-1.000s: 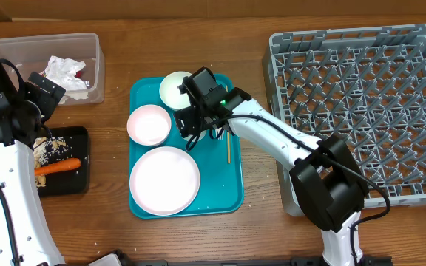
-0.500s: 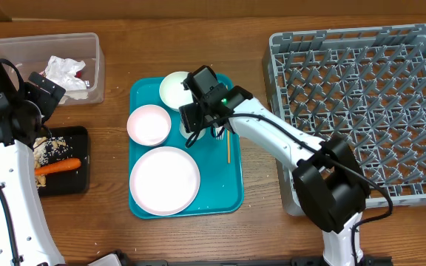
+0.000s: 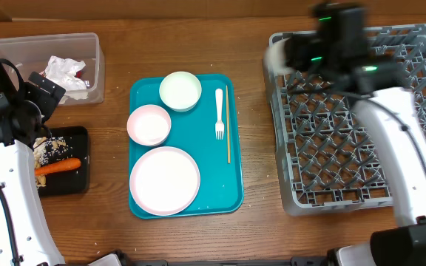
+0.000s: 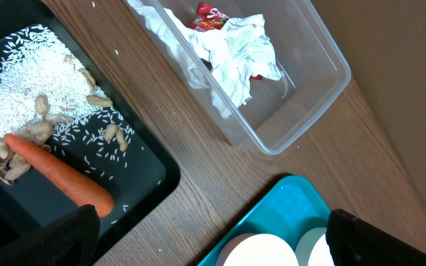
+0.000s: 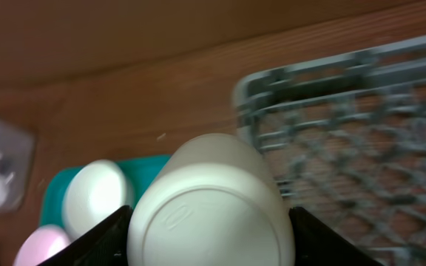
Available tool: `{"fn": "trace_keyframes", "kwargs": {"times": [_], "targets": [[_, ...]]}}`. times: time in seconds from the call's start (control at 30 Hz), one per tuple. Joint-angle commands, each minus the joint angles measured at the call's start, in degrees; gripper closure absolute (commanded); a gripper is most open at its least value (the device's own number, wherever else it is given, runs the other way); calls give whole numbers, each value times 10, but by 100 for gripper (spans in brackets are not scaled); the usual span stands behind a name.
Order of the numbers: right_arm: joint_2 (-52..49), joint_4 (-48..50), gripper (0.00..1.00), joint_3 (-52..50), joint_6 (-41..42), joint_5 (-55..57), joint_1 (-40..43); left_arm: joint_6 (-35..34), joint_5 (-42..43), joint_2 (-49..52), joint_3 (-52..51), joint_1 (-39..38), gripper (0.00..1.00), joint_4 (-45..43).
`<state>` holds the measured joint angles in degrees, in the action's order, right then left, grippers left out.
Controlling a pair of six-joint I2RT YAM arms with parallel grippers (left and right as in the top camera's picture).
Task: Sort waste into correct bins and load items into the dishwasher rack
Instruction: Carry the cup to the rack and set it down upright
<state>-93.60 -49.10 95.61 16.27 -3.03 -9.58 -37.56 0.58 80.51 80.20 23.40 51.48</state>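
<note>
Right gripper has left the teal tray since a second ago and now sits at the rear left corner of the rack, taking the cup along. It is clamped on the cup, whose base faces the wrist camera. Overhead the cup is only a white blur at the rack's left edge, so whether it touches the rack can't be told.

Nothing stands between the teal tray and the rack, just bare table. Rack slots visible overhead look unfilled.

Teal tray holds one bowl at the rear, a second bowl just in front and to its left, the plate nearest the front, and the fork and stick lying side by side along the right side.

Tub holds crumpled napkins and a red wrapper. Black tray holds the carrot, rice and beige food bits.

Right arm reaches up and left over the rack. Left gripper hangs above the gap between black tray and tub, jaws wide apart, holding nothing.
</note>
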Motion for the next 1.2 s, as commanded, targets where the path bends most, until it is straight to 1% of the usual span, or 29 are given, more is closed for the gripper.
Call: {"fn": "trace_keyframes", "kwargs": {"times": [0.0, 0.1, 0.17, 0.23, 0.3, 0.37, 0.43, 0.47, 0.5, 0.53, 0.6, 0.63, 0.7, 0.83, 0.9, 0.97, 1.03, 1.07, 1.1, 1.17], "targets": [[1, -12, 51, 10, -2, 20, 119, -6, -8, -2, 2, 2, 0, -1], [-14, -12, 50, 8, -2, 31, 206, -6, -8, -2, 2, 2, 0, -1], [-27, -10, 48, 8, -1, 54, 258, -6, -8, -2, 2, 2, 0, -1], [-47, -9, 47, 8, -2, 75, 299, -6, -8, -2, 2, 2, 0, -1], [-66, -12, 47, 8, -1, 75, 319, -6, -8, -2, 2, 2, 0, -1], [-94, -21, 35, 8, -2, 75, 331, -6, -8, -2, 2, 2, 0, -1], [-107, -27, 31, 8, -2, 74, 331, -6, -8, -2, 2, 2, 0, -1], [-110, -30, 27, 8, -2, 74, 329, -6, -8, -2, 2, 2, 0, -1], [-111, -33, 20, 8, -2, 73, 324, -6, -8, -2, 2, 2, 0, -1], [-109, -33, 19, 9, -2, 72, 321, -6, -8, -2, 2, 2, 0, -1], [-104, -37, 14, 9, -1, 72, 315, -6, -8, -2, 2, 2, 0, -1], [-98, -41, 5, 9, -1, 70, 311, -6, -8, -2, 2, 2, 0, -1], [-85, -50, 1, 11, -1, 53, 304, -6, -8, -2, 2, 2, 0, -1], [-43, -70, 0, 29, -1, -17, 280, -6, -8, -2, 2, 2, 0, -1], [-21, -75, 2, 31, 1, -60, 259, -6, -8, -2, 2, 2, 0, -1], [-6, -79, 3, 31, 1, -111, 220, -6, -8, -2, 2, 2, 0, -1], [-7, -81, 3, 30, 0, -158, 151, -6, -8, -2, 2, 2, 0, -1], [-9, -81, 2, 30, 0, -163, 130, -6, -8, -2, 2, 2, 0, -1], [-14, -79, 0, 30, -2, -163, 91, -6, -8, -2, 2, 2, 0, -1], [-27, -64, 0, 30, -1, -163, 8, -6, -8, -2, 2, 2, 0, -1]]}}
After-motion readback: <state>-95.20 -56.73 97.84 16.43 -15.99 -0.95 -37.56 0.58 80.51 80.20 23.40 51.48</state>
